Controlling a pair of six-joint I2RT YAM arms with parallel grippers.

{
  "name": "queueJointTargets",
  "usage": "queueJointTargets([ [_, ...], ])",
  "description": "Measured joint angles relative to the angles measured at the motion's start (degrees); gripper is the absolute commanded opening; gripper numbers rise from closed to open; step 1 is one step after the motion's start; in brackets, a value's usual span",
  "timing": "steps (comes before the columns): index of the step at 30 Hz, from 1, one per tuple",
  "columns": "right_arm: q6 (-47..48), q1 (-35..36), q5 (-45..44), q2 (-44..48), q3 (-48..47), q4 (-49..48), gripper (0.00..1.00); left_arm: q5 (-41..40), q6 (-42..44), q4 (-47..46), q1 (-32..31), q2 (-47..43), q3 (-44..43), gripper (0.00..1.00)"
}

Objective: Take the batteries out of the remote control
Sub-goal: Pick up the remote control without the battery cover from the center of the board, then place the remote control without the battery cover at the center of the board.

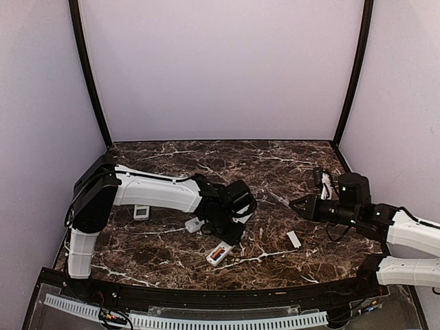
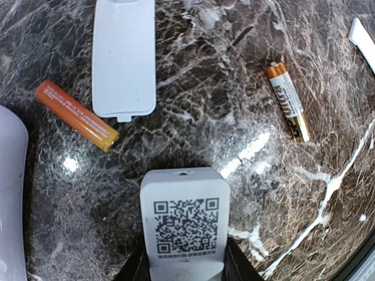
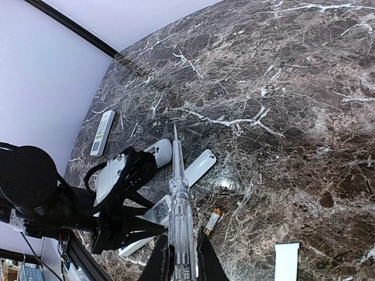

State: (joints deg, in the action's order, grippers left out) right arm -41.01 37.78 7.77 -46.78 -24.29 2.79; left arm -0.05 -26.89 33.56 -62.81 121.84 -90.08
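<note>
Table (image 2: 193, 88) — glossy marble, remote (image 2: 184, 187) — matt plastic

Robot test booth — plain lilac walls (image 1: 220, 69), black frame poles (image 1: 88, 75), marble-look tabletop (image 1: 275, 158), slotted cable duct (image 1: 206, 321).

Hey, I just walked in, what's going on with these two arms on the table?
The left gripper grips a white remote, QR-code side up. Two batteries and a cover lie loose on the table ahead of it. The right gripper holds a screwdriver out over the table. The gripped remote lies open, apparently with batteries inside.
</note>
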Motion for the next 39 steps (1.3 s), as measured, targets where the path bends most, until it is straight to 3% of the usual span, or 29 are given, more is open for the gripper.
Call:
queueJointTargets([
  [13, 0.0, 0.0, -2.1, -0.6, -1.1, 1.0, 0.00, 10.0, 22.9, -3.7, 4.3, 0.0, -1.0, 0.21],
  [26, 0.0, -0.1, -3.0, -1.0, -2.4, 2.7, 0.00, 15.0, 31.3, -5.6, 4.7, 4.5, -6.3, 0.23],
  [33, 0.0, -0.1, -3.1, -0.8, -2.4, 3.8, 0.00, 15.2, 32.3, -4.8, 4.7, 5.4, -7.4, 0.34],
  [39, 0.0, -0.1, -3.4, 0.0, -2.4, 4.6, 0.00, 14.4, 31.9, -4.7, 4.7, 5.7, -7.5, 0.63],
])
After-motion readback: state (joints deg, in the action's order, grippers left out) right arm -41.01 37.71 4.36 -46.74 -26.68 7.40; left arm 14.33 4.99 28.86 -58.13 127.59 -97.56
